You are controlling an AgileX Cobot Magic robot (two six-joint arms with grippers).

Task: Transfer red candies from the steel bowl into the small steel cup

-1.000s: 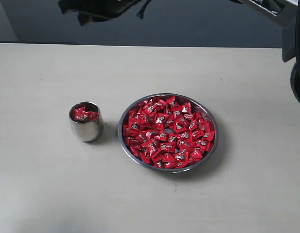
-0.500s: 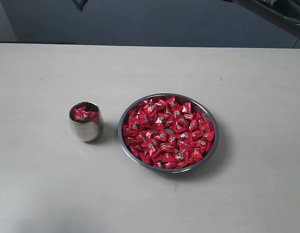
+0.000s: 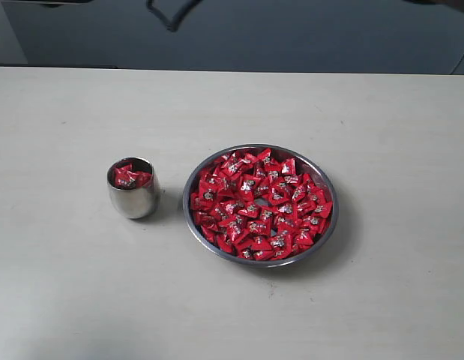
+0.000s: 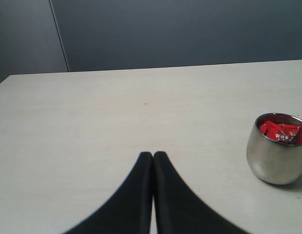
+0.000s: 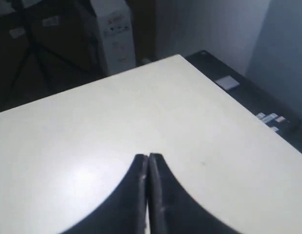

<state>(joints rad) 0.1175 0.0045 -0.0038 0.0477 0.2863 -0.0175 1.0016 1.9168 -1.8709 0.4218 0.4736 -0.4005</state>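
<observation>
The steel bowl [image 3: 201, 172] sits right of the table's middle, heaped with red candies [image 3: 260, 204]. To its left stands the small steel cup [image 3: 133, 197], with a few red candies [image 3: 130, 176] inside. The left wrist view shows the cup [image 4: 274, 158] and its candies [image 4: 283, 132] off to one side, well apart from my left gripper [image 4: 152, 154], whose black fingers are pressed together with nothing between them. My right gripper [image 5: 148, 156] is shut too, empty, over bare table near a corner. Neither gripper shows in the exterior view.
A dark cable loop [image 3: 172, 13] hangs at the top edge of the exterior view. The table's far edge [image 3: 232, 70] meets a dark wall. In the right wrist view a table corner [image 5: 182, 57] shows, with a white box [image 5: 113, 34] beyond it.
The dark arm parts along the top of the exterior view have pulled up and out of sight. Cup, bowl and candies have not moved.
</observation>
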